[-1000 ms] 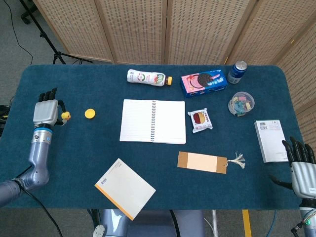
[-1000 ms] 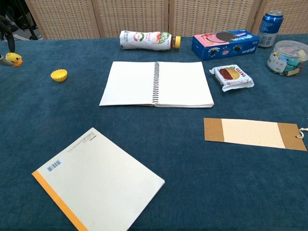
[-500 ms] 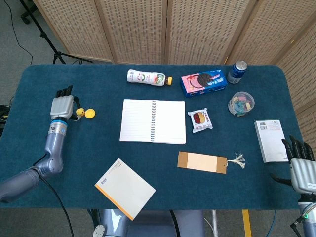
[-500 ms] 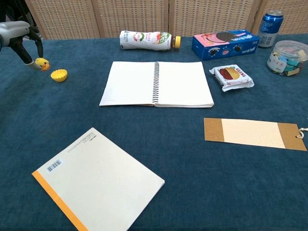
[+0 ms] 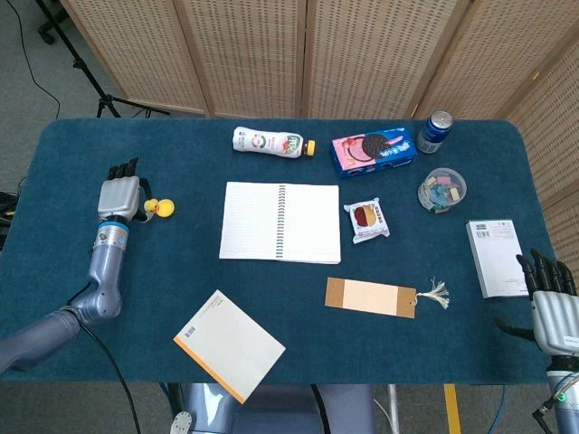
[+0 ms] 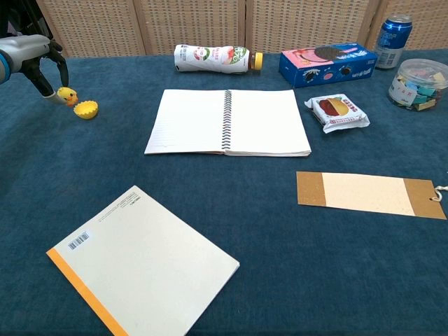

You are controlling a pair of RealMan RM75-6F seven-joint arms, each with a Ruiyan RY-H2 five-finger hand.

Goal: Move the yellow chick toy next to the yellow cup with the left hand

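The small yellow chick toy (image 5: 151, 205) (image 6: 68, 96) is pinched at the fingertips of my left hand (image 5: 118, 193) (image 6: 31, 56) near the table's left edge. It hangs right beside the yellow cup (image 5: 166, 209) (image 6: 87, 109), on the cup's left and a little behind it. Whether the chick touches the cloth I cannot tell. The cup stands low and open on the blue cloth. My right hand (image 5: 552, 307) hovers over the front right edge of the table, fingers apart and holding nothing; only the head view shows it.
An open spiral notebook (image 5: 280, 221) lies mid-table, right of the cup. A yogurt bottle (image 5: 270, 142), cookie box (image 5: 373, 151) and can (image 5: 435, 132) line the back. A notepad (image 5: 229, 344) lies front left, a paper tag (image 5: 371, 297) front centre, a white box (image 5: 495, 257) right.
My left hand has carried the chick rightward from the table's left edge to just beside the yellow cup. The right hand has stayed put.
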